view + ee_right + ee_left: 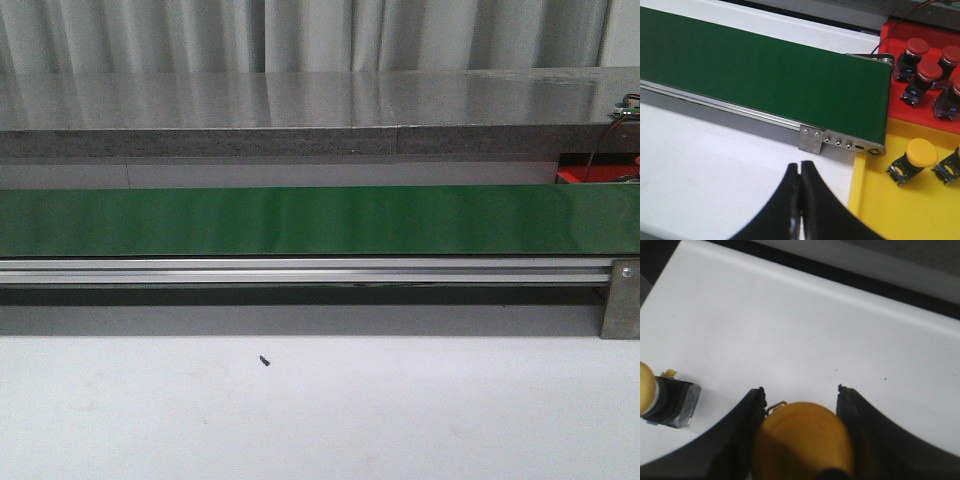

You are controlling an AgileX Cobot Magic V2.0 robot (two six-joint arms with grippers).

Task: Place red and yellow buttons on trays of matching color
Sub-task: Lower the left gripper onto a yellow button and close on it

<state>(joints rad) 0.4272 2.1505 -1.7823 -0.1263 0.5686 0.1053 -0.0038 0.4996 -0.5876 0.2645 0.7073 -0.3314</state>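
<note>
Front view: only the green belt point(300, 220) and white counter point(320, 420) show; no arms, buttons or trays visible apart from a red sliver past the belt's right end. Nothing to check here.

Left wrist view: left tool point(802, 405) is grasping a yellow button point(802, 442), fingers against both its sides over the counter. A second button point(665, 397) lies on its side just beside the held one, yellow cap, dark boxy base. Judgement: step in hand is carrying the held button to the yellow tray; keep the grip firm, the cap is rounded and smooth and may slip, and lift clear of the neighbour.

Right wrist view: right tool point(800, 200) is clenched on nothing, above the counter near the belt's end. Yellow tray point(900, 210) sits just beyond the belt end, holding two yellow-capped buttons point(915, 157); red tray point(920, 107) adjoins it with several red buttons point(917, 77). Set down on bare yellow floor, apart from the buttons there.
</note>
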